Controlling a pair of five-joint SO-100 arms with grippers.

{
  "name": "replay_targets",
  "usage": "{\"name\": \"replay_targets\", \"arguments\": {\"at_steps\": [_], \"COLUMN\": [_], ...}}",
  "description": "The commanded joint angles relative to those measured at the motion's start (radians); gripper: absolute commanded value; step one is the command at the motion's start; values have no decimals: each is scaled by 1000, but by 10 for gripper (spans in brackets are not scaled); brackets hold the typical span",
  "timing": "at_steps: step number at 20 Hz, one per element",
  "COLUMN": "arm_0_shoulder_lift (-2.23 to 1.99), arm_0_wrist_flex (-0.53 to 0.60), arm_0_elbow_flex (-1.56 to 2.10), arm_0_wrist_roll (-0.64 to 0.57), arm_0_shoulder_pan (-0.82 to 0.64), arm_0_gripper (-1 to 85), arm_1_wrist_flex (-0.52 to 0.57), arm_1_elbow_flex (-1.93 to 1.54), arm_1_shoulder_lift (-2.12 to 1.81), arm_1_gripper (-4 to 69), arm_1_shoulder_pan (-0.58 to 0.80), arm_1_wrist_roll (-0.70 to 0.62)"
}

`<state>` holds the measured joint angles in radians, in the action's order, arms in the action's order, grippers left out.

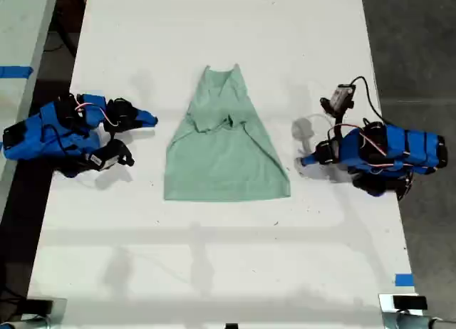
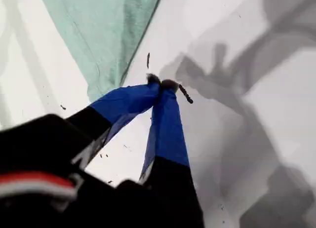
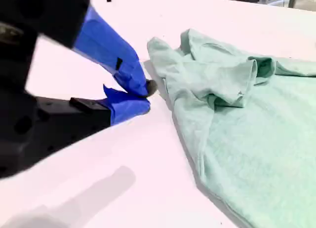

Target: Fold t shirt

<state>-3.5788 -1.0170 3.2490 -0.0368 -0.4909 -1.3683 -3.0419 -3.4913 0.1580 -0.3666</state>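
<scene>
The t shirt (image 1: 224, 151) is pale mint green and lies flat mid-table in the exterior view, narrow neck end far, wide hem near, with a wrinkled fold across its chest. My first gripper (image 1: 305, 160) rests on the table at the exterior view's right, just off the hem's corner. Its blue fingertips meet in the first wrist view, so this gripper (image 2: 162, 82) is shut and empty, close to the shirt's corner (image 2: 98, 30). My second gripper (image 1: 151, 119) sits at the exterior view's left, beside the shirt's upper edge. It (image 3: 147, 95) is shut on nothing, close to the folded cloth (image 3: 247, 119).
The white table (image 1: 214, 258) runs the picture's length, with dark floor past its edge at the exterior view's right. A blue tape mark (image 1: 404, 280) sits near the front corner on that side. Another pale surface with blue tape (image 1: 14, 71) stands at the exterior view's left.
</scene>
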Motion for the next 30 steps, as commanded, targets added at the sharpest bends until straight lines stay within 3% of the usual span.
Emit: {"name": "replay_targets", "arguments": {"at_steps": [1, 3, 6, 8, 10, 14, 17, 18, 19, 20, 22, 27, 30], "arm_0_shoulder_lift": [-8, -8, -8, -8, -8, -8, -8, -8, -8, -8, -8, -8, -8], "arm_0_wrist_flex": [3, 3, 3, 3, 3, 3, 3, 3, 3, 3, 3, 3, 3], "arm_0_elbow_flex": [38, 38, 38, 38, 38, 38, 38, 38, 38, 38, 38, 38, 38], "arm_0_wrist_roll": [-11, -11, -12, -12, -12, -12, -12, -12, -12, -12, -12, -12, -12], "arm_0_shoulder_pan": [-15, -21, -23, -26, -28, -28, -26, -25, -25, -25, -25, -25, -25], "arm_0_gripper": [-3, -3, -3, -3, -3, -3, -3, -3, -3, -3, -3, -3, -3], "arm_1_wrist_flex": [17, 48, 218, 356, 474, 692, 781, 796, 808, 811, 775, 509, 488], "arm_1_elbow_flex": [43, 124, 264, 376, 425, 394, 437, 462, 486, 511, 571, 951, 1173], "arm_1_shoulder_lift": [8, 66, 416, 723, 919, 1124, 1296, 1355, 1404, 1436, 1445, 1431, 1471], "arm_1_gripper": [0, 0, 3, 143, 216, 234, 238, 218, 46, 12, 12, 12, 12], "arm_1_shoulder_pan": [-77, -91, -92, -98, -98, -117, -147, -153, -156, -158, -150, -126, -129], "arm_1_wrist_roll": [172, 167, 120, 77, 52, 74, 92, 94, 95, 91, 57, -92, -190]}}
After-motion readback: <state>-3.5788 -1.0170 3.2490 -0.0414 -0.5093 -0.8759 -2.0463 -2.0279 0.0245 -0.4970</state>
